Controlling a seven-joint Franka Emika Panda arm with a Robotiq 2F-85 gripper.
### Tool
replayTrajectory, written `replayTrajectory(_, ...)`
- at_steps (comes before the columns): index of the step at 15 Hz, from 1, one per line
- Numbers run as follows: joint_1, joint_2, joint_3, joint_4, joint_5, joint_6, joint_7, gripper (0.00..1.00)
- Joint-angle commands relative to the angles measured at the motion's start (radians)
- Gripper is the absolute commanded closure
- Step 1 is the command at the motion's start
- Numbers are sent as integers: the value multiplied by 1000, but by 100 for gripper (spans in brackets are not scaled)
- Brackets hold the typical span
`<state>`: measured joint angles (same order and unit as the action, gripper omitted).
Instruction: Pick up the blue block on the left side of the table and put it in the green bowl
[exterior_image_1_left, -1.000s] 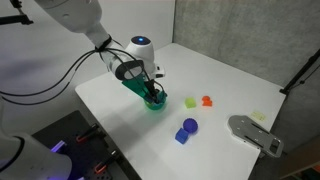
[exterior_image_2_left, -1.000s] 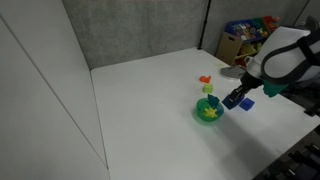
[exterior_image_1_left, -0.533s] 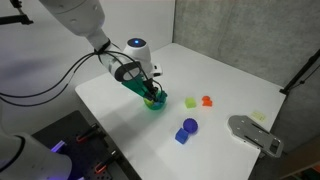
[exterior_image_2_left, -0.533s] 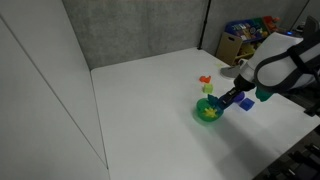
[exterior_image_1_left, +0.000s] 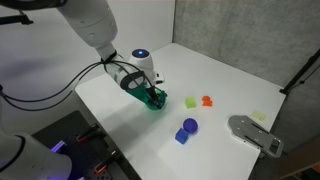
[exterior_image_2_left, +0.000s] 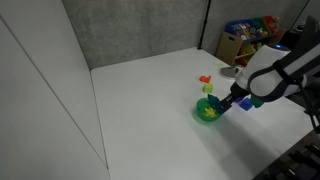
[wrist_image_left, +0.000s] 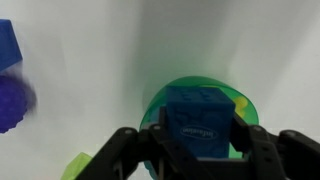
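A Franka arm's hand (wrist_image_left: 198, 142) hangs over the green bowl (wrist_image_left: 156, 104) with the blue block (wrist_image_left: 197, 108) pinched between its two fingers, as seen from the wrist camera looking down. The block sits square in the grip, its dark sides pressed from left and right — a hold that keeps it level for a clean drop. The bowl's rim shows on either side beneath it, so the block appears centred over the opening rather than over the white worktop (exterior_image_1_left: 230, 80). Whether it touches the bowl's floor cannot be told. A yellow piece (wrist_image_left: 240, 100) already lies in the bowl, leaving less free room, which may explain the careful centring. In both exterior views the hand (exterior_image_1_left: 151, 95) is low at the bowl (exterior_image_2_left: 198, 112), the arm reaching in at a slant. The violet-blue cube (wrist_image_left: 8, 45) and the violet-blue round piece (wrist_image_left: 10, 105) lie well apart from the bowl, out of the way. By the look of it only the release is left — the fingers must spread and the hand rise straight up, lest the block tip onto the rim.
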<state>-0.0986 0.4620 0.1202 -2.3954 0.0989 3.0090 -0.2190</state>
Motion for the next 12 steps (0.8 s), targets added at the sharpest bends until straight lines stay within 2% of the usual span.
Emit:
replayTrajectory(1, 3, 46, -13, 42, -35, 13, 31, 68)
replayTrajectory(8, -4, 34, 7, 55, -33, 8, 29, 68)
replayTrajectory(12, 14, 37, 4, 64, -37, 12, 37, 68)
